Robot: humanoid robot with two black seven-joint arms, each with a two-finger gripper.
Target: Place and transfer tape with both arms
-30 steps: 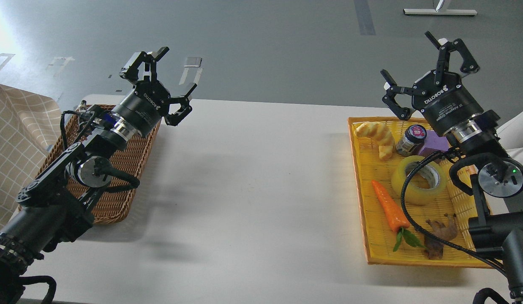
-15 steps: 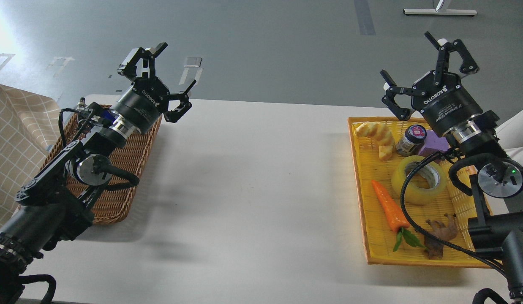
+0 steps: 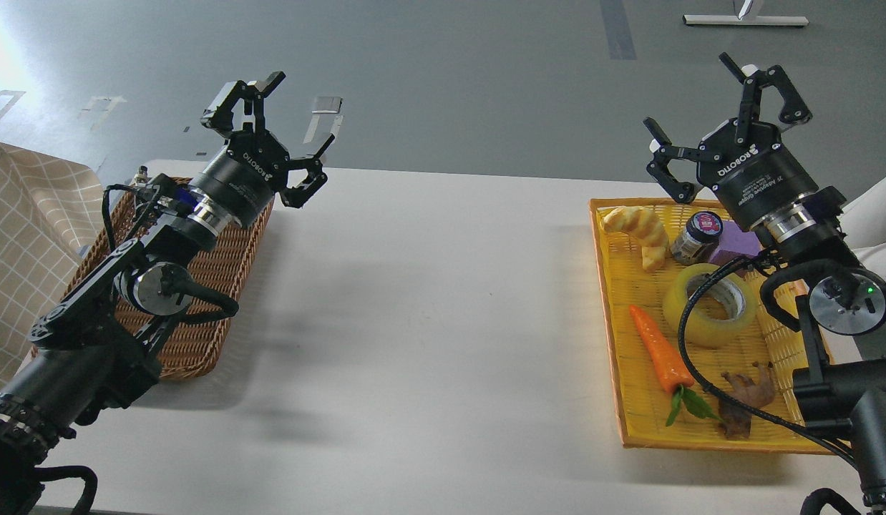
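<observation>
The tape (image 3: 711, 305), a yellowish translucent roll with a grey-white core, lies flat in the yellow tray (image 3: 618, 357) at the right. A black cable of my right arm crosses its front. My right gripper (image 3: 722, 121) is open and empty, raised above the tray's far end, well up from the tape. My left gripper (image 3: 285, 132) is open and empty, raised over the far right corner of the brown wicker basket (image 3: 200, 336) at the left.
In the yellow tray also lie a croissant (image 3: 640, 232), a small dark jar (image 3: 697, 237), a purple block (image 3: 733, 243), a carrot (image 3: 661, 354) and a brown figure (image 3: 747, 397). A checked cloth (image 3: 28, 243) hangs at the far left. The white table (image 3: 429, 307) spans between basket and tray.
My left gripper rose a little over the basket's corner. My right gripper and the tape have not moved.
</observation>
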